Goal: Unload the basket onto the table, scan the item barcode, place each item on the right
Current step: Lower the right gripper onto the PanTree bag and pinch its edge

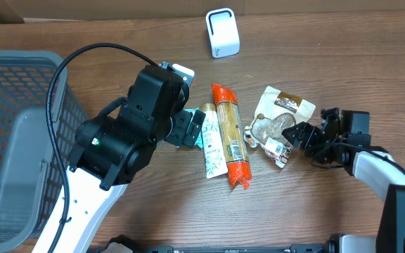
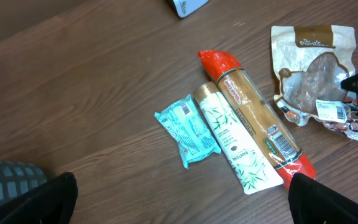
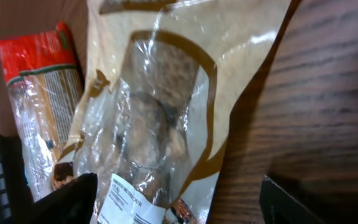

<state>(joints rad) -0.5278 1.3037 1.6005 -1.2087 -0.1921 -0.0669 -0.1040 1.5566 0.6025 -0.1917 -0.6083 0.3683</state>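
A clear and brown snack bag (image 1: pixel 280 116) (image 3: pixel 160 112) with a white barcode label lies flat on the table at the right. My right gripper (image 1: pixel 297 137) (image 3: pixel 179 208) is open, with its fingers either side of the bag's lower edge and label. My left gripper (image 1: pixel 188 130) (image 2: pixel 182 208) hangs open above bare wood, just short of a teal packet (image 2: pixel 188 130), a white tube (image 2: pixel 232 140) and a long red-ended package (image 2: pixel 253 112). A white scanner (image 1: pixel 223 32) stands at the back of the table.
A grey mesh basket (image 1: pixel 20 140) fills the left side of the table. The left arm's black body covers the table's middle left. The tube and the red-ended package (image 1: pixel 229 133) lie side by side between the two grippers.
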